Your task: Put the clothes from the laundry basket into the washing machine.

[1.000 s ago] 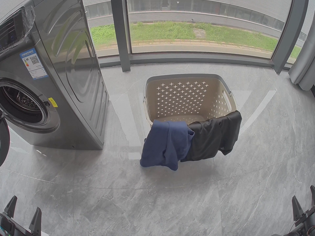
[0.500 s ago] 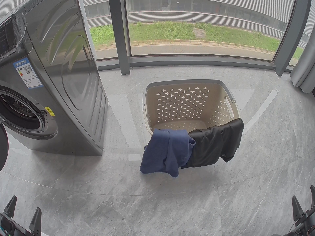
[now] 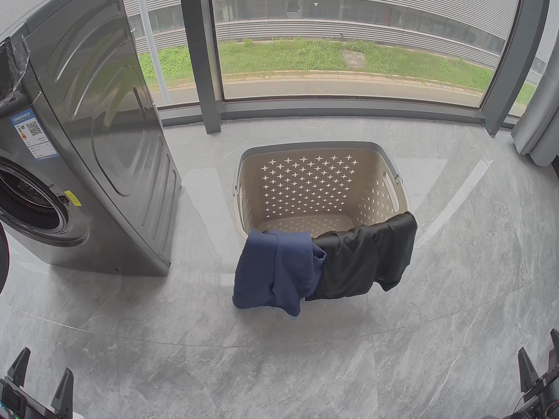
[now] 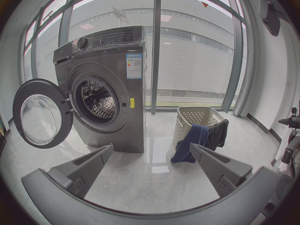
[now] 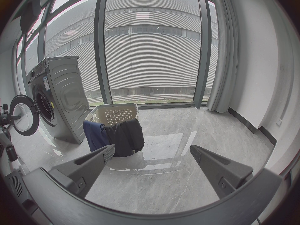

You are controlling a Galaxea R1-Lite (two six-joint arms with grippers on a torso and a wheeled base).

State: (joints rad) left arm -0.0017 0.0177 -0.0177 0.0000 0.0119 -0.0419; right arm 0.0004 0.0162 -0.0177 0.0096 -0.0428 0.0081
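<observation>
Your left tool (image 4: 150,147) and right tool (image 5: 150,147) stand wide, empty. The washing machine (image 4: 93,57) bears a QR-code label (image 4: 134,66) and a yellow sticker (image 4: 132,102); their print is unreadable.

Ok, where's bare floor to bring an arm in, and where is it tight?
Bare floor lies wide in front of the laundry basket, and to its right toward the curtain. A narrower strip runs between basket and washing machine. Crowded: the near rim, where the blue garment and black garment hang over.
</observation>
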